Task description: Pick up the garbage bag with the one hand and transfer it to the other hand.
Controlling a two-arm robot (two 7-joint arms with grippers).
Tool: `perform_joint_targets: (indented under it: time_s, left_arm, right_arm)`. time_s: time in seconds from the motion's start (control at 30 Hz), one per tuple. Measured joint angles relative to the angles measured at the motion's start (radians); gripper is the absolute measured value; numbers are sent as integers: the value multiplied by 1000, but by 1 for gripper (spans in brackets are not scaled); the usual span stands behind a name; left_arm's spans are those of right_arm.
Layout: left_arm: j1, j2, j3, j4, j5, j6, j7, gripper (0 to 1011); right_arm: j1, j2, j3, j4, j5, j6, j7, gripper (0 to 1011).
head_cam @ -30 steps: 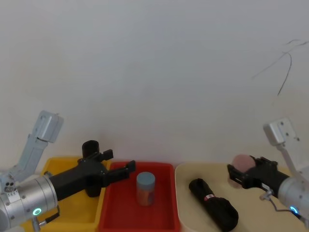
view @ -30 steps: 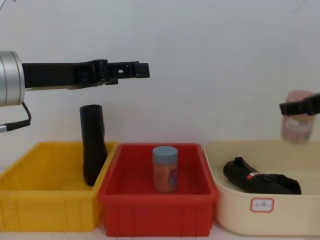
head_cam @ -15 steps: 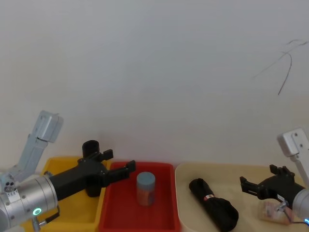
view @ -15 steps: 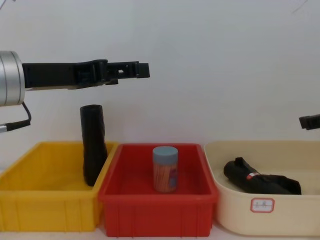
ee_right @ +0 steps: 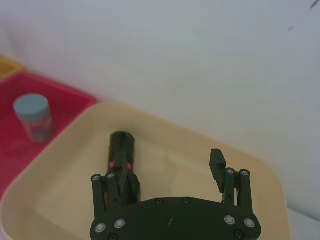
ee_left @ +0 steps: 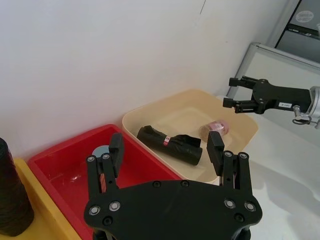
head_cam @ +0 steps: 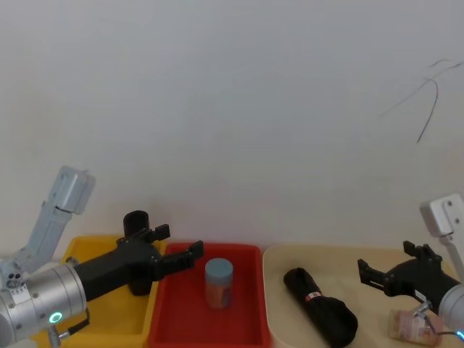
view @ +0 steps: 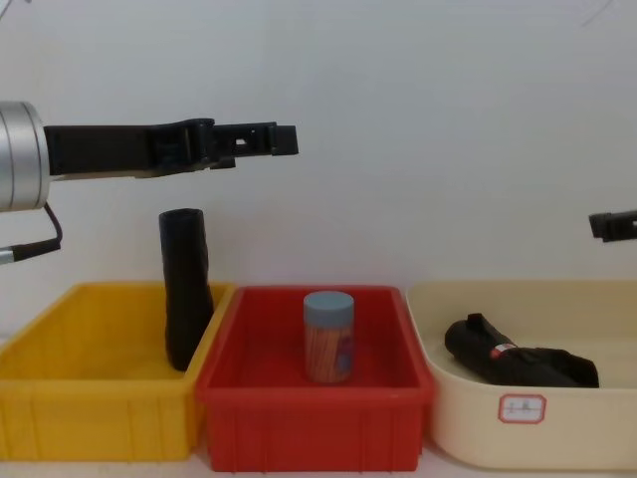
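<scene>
Lying in the cream bin (head_cam: pixel 279 257), garbage bag (head_cam: pixel 319 306).

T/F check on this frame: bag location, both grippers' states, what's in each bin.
1. The garbage bag lies in the cream bin. True.
2. The right gripper is shut on the bag. False: it is open, above the cream bin, holding nothing.
3. The left gripper is open, raised above the red bin. True.
4. The blue-lidded jar stands in the yellow bin. False: it stands upright in the red bin.
5. A plain black roll stands upright in the yellow bin. True.
6. The cream bin holds the bag alone. False: a pink container also lies there.
</scene>
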Motion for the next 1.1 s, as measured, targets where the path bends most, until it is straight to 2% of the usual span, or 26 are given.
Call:
perform_joint_targets:
  time_s: [0.33, 0.7, 1.1]
  left_arm:
    - [0, 0, 0, 0, 0, 0, 0, 1002]
    - [0, 0, 0, 0, 0, 0, 0, 1002]
    - [0, 0, 0, 0, 0, 0, 0, 1002]
  right_arm:
    - [-56, -39, 18, -50, 3, -128, -12, 1002]
    - [-150, -110, 24, -129, 17, -305, -27, 1001]
    - [-205, -152, 20, -176, 22, -400, -32, 1001]
